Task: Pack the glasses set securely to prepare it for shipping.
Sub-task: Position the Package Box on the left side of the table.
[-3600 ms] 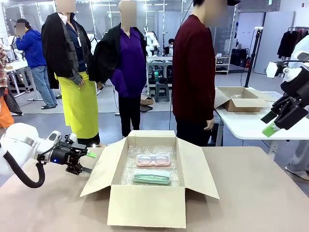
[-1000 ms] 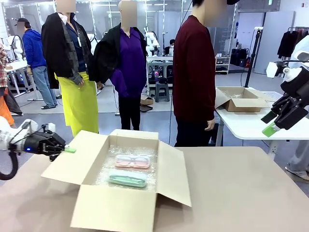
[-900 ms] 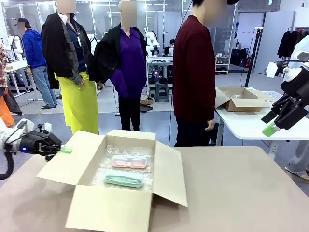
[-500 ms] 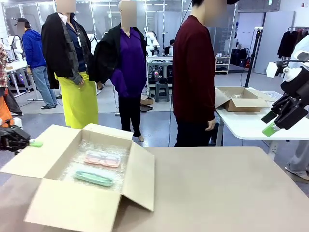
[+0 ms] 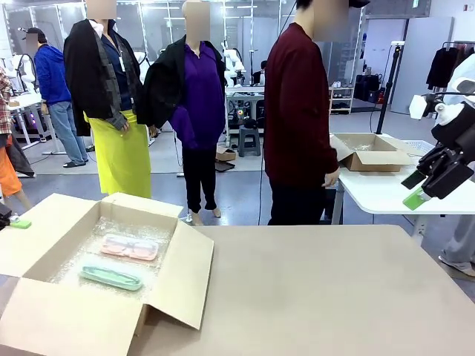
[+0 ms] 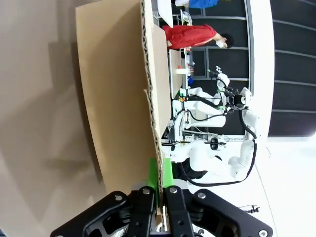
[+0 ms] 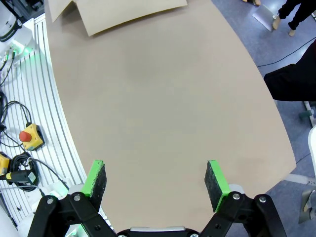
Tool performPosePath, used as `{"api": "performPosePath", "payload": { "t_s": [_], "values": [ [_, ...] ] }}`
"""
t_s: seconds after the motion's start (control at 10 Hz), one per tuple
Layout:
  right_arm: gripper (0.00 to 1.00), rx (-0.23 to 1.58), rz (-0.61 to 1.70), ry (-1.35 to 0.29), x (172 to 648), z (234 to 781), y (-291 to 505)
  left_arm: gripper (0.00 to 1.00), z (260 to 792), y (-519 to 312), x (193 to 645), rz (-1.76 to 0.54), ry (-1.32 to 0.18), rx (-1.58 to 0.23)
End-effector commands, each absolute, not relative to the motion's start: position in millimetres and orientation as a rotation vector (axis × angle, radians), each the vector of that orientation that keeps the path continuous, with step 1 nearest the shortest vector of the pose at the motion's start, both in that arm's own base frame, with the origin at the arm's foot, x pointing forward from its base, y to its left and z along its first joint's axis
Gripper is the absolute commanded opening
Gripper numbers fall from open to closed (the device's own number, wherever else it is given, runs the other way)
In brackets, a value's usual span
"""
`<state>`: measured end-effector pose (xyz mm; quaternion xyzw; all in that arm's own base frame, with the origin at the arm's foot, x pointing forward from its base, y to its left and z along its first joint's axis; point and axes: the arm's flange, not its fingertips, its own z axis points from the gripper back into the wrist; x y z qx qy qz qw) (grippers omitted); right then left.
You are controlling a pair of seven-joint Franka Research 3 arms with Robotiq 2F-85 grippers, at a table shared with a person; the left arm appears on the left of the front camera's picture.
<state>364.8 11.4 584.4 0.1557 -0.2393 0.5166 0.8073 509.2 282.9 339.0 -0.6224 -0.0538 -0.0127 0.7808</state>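
One big brown box [image 5: 44, 311] is sitting on the left side of the worktop [image 5: 319, 289] with its flaps open. Two cases are lying inside it on bubble wrap [image 5: 89, 248]. One pink case [image 5: 130, 247] is lying farther back, and one mint green case [image 5: 111, 277] is lying just in front of it. The left pincer [image 6: 159, 180] is squeezing tight on one box flap [image 6: 121, 98], pinching the cardboard edge between its two green pads. The right pincer [image 7: 155, 180] is hanging wide open above the bare worktop, holding nothing. One person in a dark red top [image 5: 297, 119] is standing at the far side.
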Motion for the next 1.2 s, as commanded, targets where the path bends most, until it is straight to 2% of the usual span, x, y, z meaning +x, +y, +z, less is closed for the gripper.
{"api": "performPosePath", "payload": {
  "t_s": [0.0,0.5,0.6,0.7,0.9,1.0,1.1],
  "values": [
    [1.0,0.328,1.097,-0.507,363.4,586.1,12.6,0.0,334.7,302.9,511.9,0.03,-0.142,-1.331],
    [1.0,0.328,1.097,-0.507,363.4,586.1,12.6,0.0,326.4,336.2,495.0,0.094,-0.181,-1.331],
    [1.0,0.328,1.097,-0.507,363.4,586.1,12.6,0.07,327.2,335.2,495.3,0.088,-0.193,-1.328],
    [1.0,0.328,1.097,-0.507,363.4,586.1,12.6,0.41,328.6,333.0,495.4,0.072,-0.198,-1.299],
    [1.0,0.328,1.097,-0.507,363.4,586.1,12.6,0.42,334.1,332.9,492.5,0.073,-0.236,-1.292],
    [1.0,0.328,1.097,-0.507,363.4,586.1,12.6,0.77,337.7,332.9,489.4,0.064,-0.255,-1.301],
    [1.0,0.328,1.097,-0.507,363.4,586.1,12.6,0.51,340.6,334.0,485.3,0.078,-0.264,-1.268]
  ]
}}
